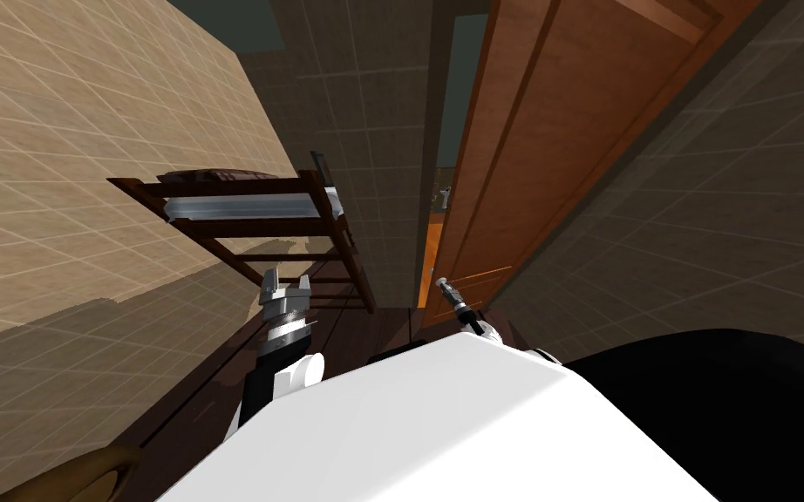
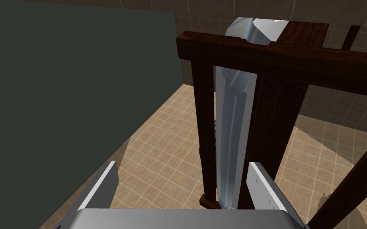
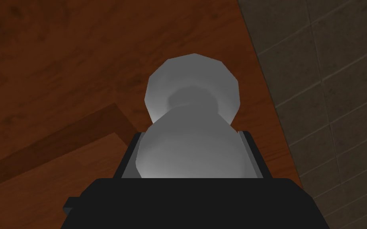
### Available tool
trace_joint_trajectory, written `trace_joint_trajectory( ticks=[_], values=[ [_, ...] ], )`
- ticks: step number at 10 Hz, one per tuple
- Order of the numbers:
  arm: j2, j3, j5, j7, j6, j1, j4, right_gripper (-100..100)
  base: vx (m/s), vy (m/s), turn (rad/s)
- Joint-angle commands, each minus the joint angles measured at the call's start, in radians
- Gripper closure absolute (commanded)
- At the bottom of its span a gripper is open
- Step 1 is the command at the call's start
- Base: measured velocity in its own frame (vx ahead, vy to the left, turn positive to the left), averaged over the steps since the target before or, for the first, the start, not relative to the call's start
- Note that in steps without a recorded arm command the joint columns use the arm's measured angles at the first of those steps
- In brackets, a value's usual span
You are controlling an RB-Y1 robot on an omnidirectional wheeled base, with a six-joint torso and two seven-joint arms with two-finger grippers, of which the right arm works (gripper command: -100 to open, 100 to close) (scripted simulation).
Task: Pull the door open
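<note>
One narrow gap [image 1: 432, 244] edges the red-brown wooden door [image 1: 548, 131]; right gripper [image 3: 191, 156] clamps its round grey knob [image 3: 188, 131], left gripper [image 2: 182, 167] spread.

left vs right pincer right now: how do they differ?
The left pincer is open; the right pincer is shut on the grey knob. The left holds nothing and faces a dark wooden rack; the right is at the brown door. Both have thin light grey fingers.
</note>
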Motion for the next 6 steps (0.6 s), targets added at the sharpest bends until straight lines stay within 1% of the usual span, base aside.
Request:
trace_joint_trajectory(
  ticks=[1,2,4,5,6],
  values=[
    [0.006,0.011,-0.015,-0.05,-0.003,-0.004,0.01,100,-0.052,-0.026,0.073],
    [0.006,0.011,-0.015,-0.059,-0.003,-0.004,0.01,100,-0.031,-0.014,0.021],
    [0.007,0.021,-0.036,-0.122,0.001,-0.006,0.009,100,-0.033,-0.018,0.052],
    [0.007,0.021,-0.036,-0.129,0.001,-0.006,0.009,100,-0.032,-0.02,0.034],
    [0.007,0.025,-0.047,-0.163,0.002,-0.007,0.009,100,-0.03,-0.02,0.046]
  ],
)
